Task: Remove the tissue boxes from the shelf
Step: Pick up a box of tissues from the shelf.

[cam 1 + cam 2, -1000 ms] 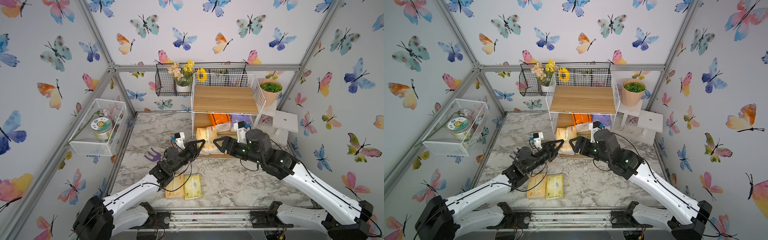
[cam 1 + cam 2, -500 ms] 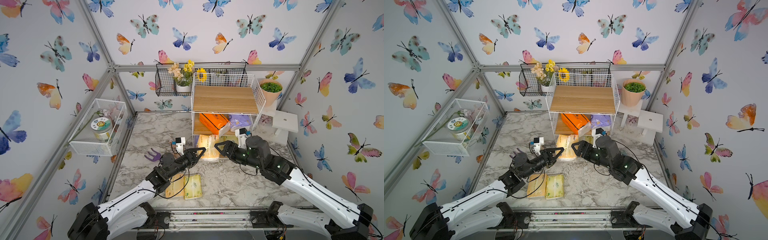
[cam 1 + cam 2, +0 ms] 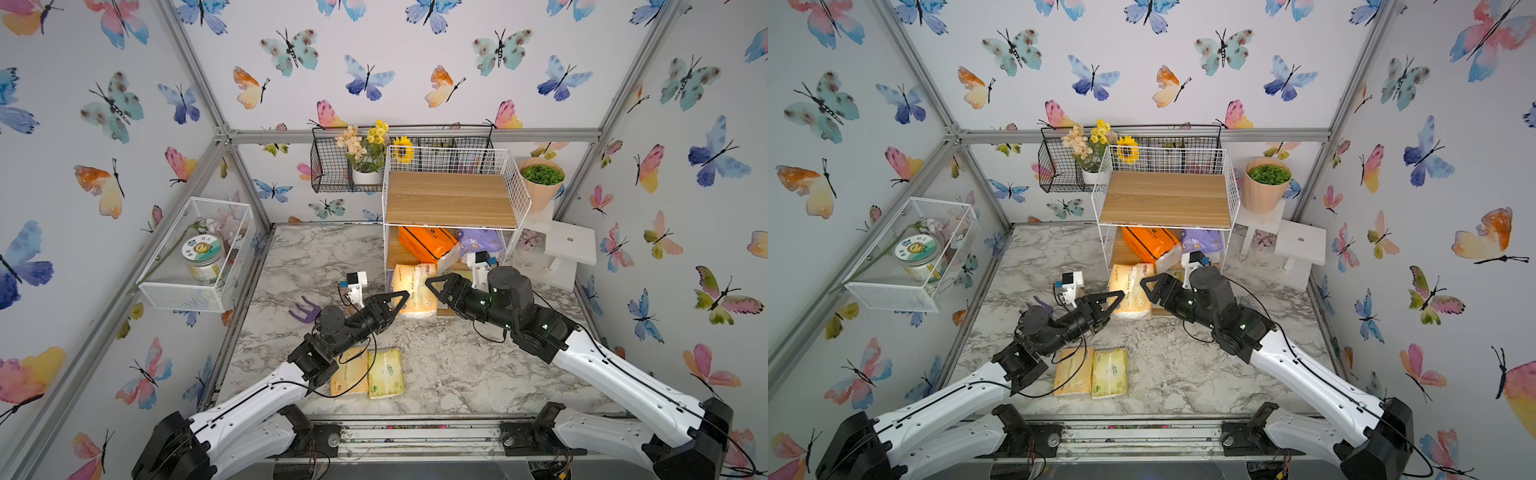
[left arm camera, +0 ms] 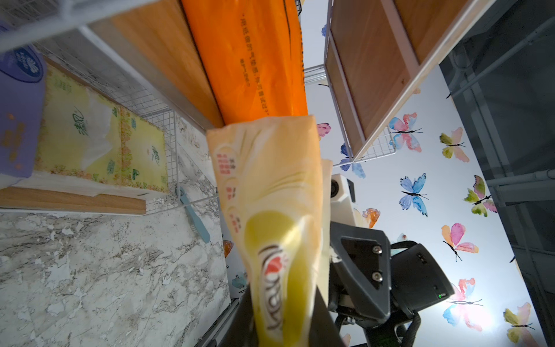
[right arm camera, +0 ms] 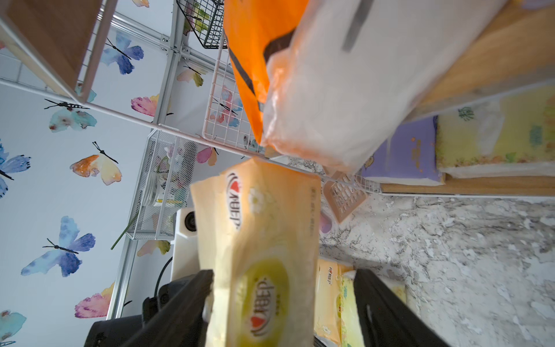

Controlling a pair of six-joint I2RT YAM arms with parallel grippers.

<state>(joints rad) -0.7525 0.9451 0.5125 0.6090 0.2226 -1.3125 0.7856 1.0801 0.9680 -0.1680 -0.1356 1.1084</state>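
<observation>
The left arm's jaws pinch one soft, light peach tissue pack [image 3: 415, 291] by one end, clear of the shelf [image 3: 453, 199], squashing easily

Shelf [image 3: 453, 199] at table [image 3: 457, 374] rear edge; two packs [image 3: 368, 374] flat near front edge; one pack [image 3: 415, 291] before shelf, between left gripper [image 3: 399, 297] and right gripper [image 3: 434, 284].

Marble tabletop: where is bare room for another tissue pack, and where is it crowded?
Free: marble between the two laid-down packs and right arm; also between shelf and mesh basket. Crowded: shelf front, where left gripper clamps one peach pack and right gripper is open at it.
</observation>
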